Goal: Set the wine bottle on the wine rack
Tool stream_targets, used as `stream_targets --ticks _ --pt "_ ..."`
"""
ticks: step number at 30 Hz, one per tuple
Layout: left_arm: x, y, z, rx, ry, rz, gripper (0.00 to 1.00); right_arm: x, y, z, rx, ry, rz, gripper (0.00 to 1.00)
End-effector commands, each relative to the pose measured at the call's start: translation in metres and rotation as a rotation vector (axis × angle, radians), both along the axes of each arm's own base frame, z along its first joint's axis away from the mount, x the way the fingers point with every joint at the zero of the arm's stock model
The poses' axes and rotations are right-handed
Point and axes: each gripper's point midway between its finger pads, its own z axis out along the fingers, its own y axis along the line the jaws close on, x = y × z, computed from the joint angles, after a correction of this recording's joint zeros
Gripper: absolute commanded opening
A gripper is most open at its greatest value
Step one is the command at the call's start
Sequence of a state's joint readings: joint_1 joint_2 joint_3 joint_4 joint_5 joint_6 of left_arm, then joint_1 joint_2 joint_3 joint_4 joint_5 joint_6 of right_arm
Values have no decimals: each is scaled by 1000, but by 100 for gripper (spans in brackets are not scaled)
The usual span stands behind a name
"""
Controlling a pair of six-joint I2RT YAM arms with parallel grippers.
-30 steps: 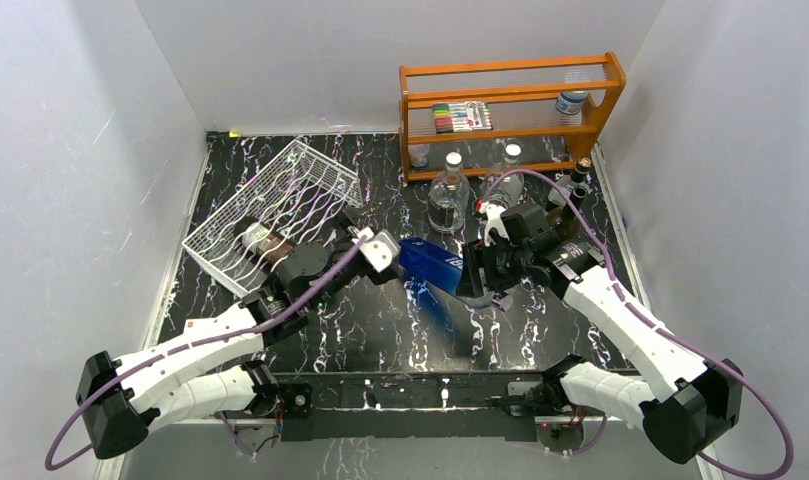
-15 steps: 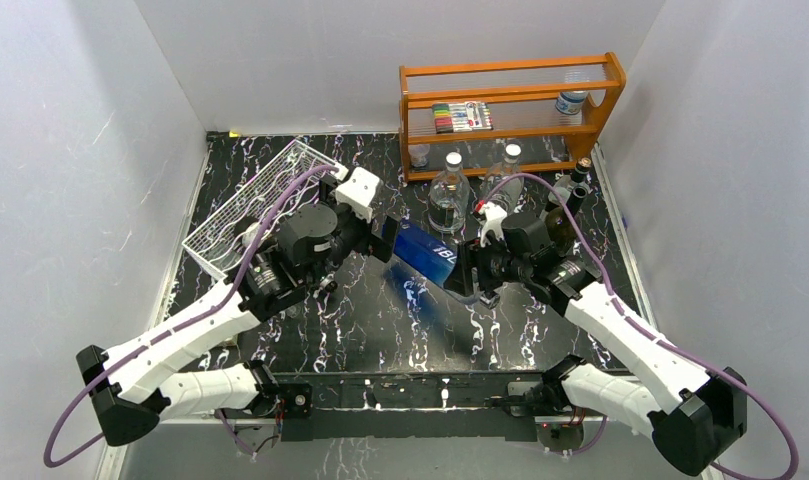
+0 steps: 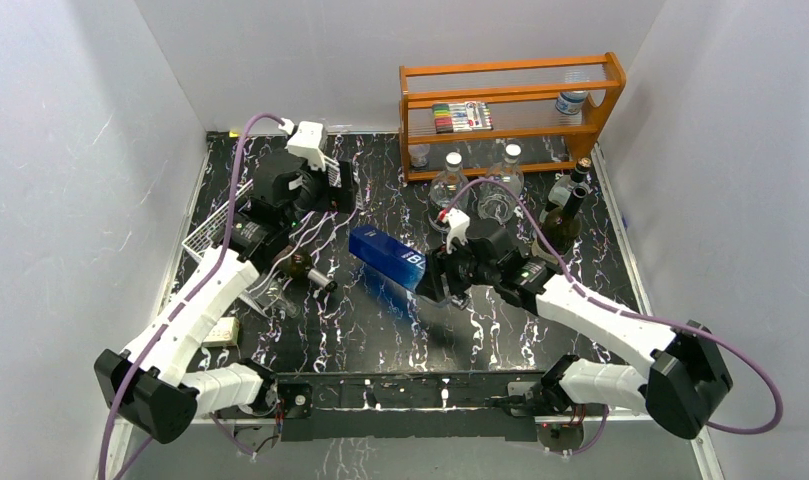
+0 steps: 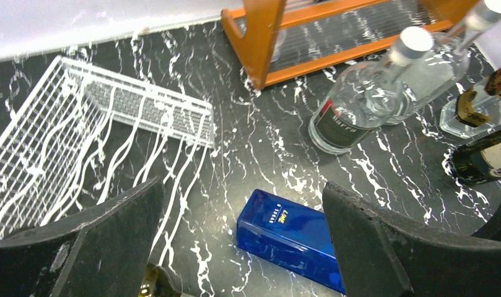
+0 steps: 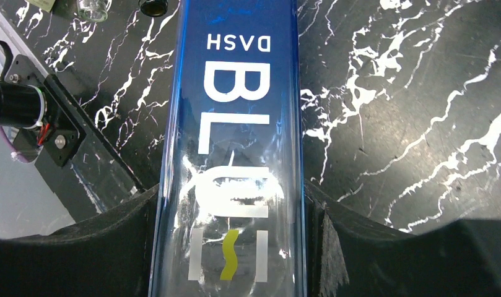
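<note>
The wine bottle (image 3: 385,257), blue and square-sided, hangs level above the table's middle, its base pointing left. My right gripper (image 3: 435,275) is shut on its body; in the right wrist view the bottle (image 5: 235,93) fills the gap between the fingers of the gripper (image 5: 230,189). The white wire wine rack (image 3: 202,238) lies at the far left, mostly hidden under my left arm. My left gripper (image 3: 315,185) hovers over it, open and empty. In the left wrist view the open gripper (image 4: 243,185) looks down on the rack (image 4: 80,124) and the blue bottle's base (image 4: 291,238).
A dark bottle (image 3: 302,266) lies at the rack's near right edge, neck pointing right. Two clear bottles (image 3: 448,185) stand before the orange wooden shelf (image 3: 510,110). More dark bottles (image 3: 565,210) stand at the far right. A small box (image 3: 220,332) lies near the left arm.
My left arm has swung back and up to the far left, over the rack, uncovering the dark bottle. My right gripper has carried the blue bottle to the left.
</note>
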State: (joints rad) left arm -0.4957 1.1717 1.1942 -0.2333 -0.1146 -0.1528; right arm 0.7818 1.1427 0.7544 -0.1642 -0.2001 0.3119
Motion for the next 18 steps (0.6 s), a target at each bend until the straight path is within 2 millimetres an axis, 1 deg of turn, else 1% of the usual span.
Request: stream_targets --ticks 1,4,6,10,13,18 --pt "-6 10 14 -105 18 7 98 34 51 88 291 -281 28 0" --pt "-2 26 20 -122 -42 59 98 40 60 80 252 -290 56 0" --pt "3 33 26 -119 -74 90 98 42 67 82 246 -306 85 0" --pt "10 38 30 -94 -82 124 98 45 80 83 250 -311 139 0" --pt "9 41 32 -88 -93 130 98 47 89 82 257 -308 164 0" --pt "6 42 31 -80 -89 127 98 50 99 87 299 -313 172 0"
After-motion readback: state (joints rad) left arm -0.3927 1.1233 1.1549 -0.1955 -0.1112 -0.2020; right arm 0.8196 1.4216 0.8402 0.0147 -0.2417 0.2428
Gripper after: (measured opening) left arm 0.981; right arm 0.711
